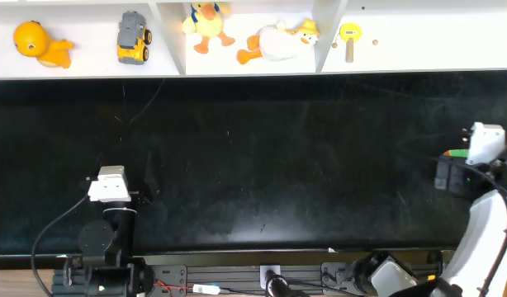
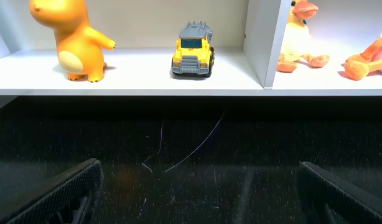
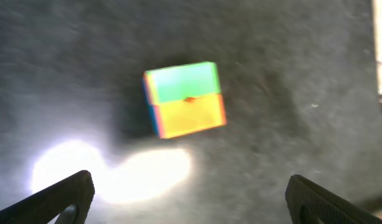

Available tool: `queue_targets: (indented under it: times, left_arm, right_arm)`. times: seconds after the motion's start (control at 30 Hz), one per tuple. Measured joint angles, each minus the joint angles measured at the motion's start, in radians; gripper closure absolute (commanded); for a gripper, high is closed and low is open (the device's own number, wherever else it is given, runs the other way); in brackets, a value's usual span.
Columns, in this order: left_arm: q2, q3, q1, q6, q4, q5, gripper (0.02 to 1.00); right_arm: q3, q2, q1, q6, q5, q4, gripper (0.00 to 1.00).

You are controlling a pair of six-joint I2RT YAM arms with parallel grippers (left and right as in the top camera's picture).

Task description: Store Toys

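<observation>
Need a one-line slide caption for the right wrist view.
Right hand open, facing a green-and-yellow cube lying on the dark table.

Ahead of your left gripper [image 2: 200, 193], a white divided shelf [image 2: 147, 84] lines the far edge of the black tabletop [image 1: 278, 165]; just before your right gripper [image 3: 188, 199], a bright glare [image 3: 110, 174] pools on it.
</observation>
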Motion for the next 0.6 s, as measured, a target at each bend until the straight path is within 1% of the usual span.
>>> queue_targets:
  times: [0.13,0.3,0.4,0.47,0.6]
  left_arm:
    - [0.000,0.000,0.000,0.000,0.000,0.000,0.020]
    - [0.000,0.000,0.000,0.000,0.000,0.000,0.020]
    - [0.000,0.000,0.000,0.000,0.000,0.000,0.020]
    - [0.000,0.000,0.000,0.000,0.000,0.000,0.020]
    - [0.000,0.000,0.000,0.000,0.000,0.000,0.023]
  right_arm:
    - [0.000,0.040,-0.095,-0.067,-0.013,0.045,0.012]
    - [0.000,0.129,-0.158,-0.119,-0.050,0.081,0.005]
    - [0.000,0.187,-0.157,-0.138,-0.099,0.098,0.003]
    - [0.000,0.223,-0.129,-0.140,-0.133,0.126,0.003]
    - [0.000,0.262,-0.097,-0.132,-0.156,0.185,0.003]
